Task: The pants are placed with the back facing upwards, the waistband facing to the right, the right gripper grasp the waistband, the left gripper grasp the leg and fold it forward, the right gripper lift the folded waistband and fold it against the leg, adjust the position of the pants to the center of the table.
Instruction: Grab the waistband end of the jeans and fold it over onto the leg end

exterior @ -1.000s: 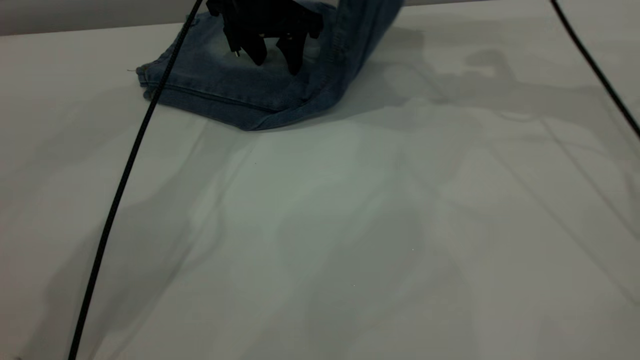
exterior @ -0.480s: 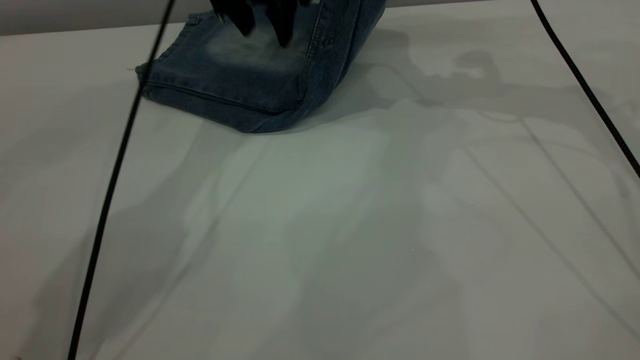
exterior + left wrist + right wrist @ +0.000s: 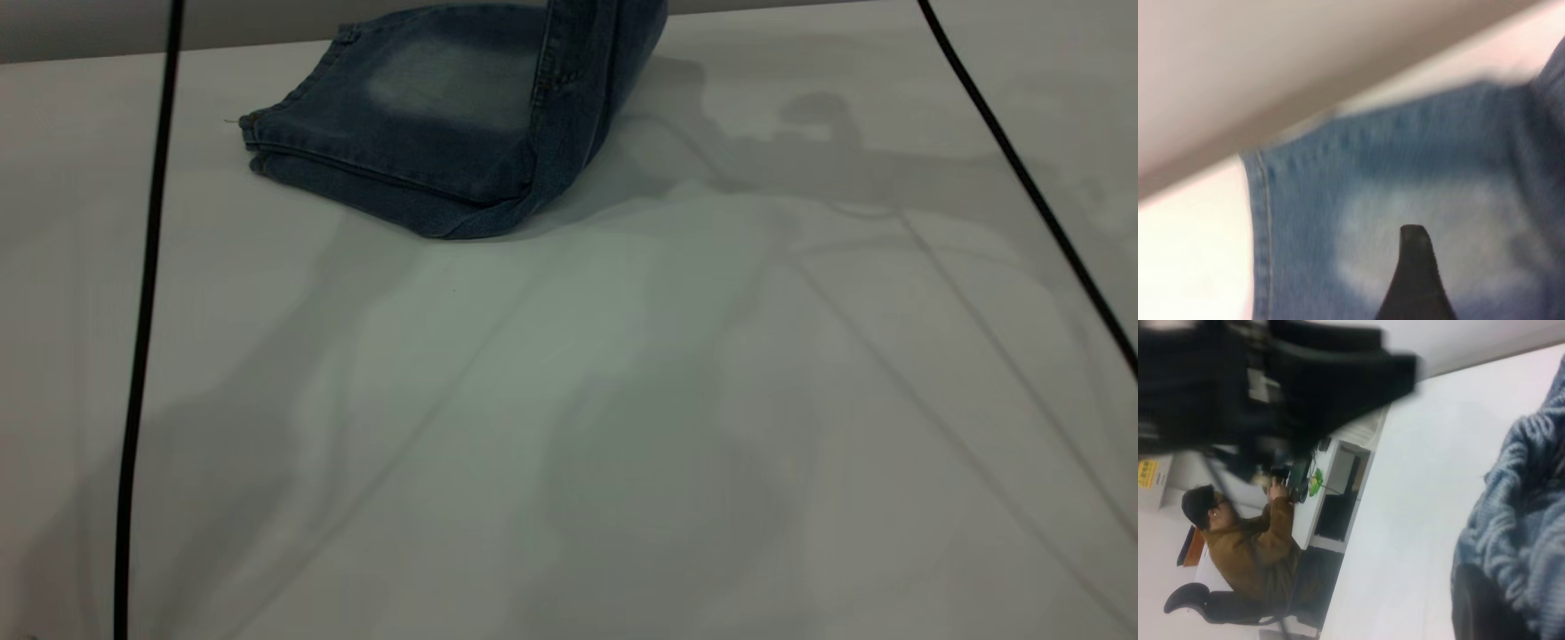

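The pants [image 3: 427, 116] lie folded at the upper left of the table [image 3: 622, 400], their gathered waistband [image 3: 1511, 513] held up by the right gripper [image 3: 1485, 607], which clamps it. The denim looks soft and limp, so the waistband seam is the best hold. I cannot tell the left gripper's [image 3: 1415, 267] state.

The table [image 3: 622, 400] is a broad, plain pale grey-white surface that fills nearly the whole exterior view, crossed by soft shadows. The pants [image 3: 444, 133] lie directly on it near its far edge, folded into a flat denim layer with a faded pale patch on top. Their stitched hems sit stacked at one end, touching the tabletop, and the folded near edge rests on the surface too. At the other end the denim rises steeply off the table, out of the exterior view. In the left wrist view, the left tool [image 3: 1415, 267] hangs over the pale patch, with bare table [image 3: 1185, 247] just beside the hem.
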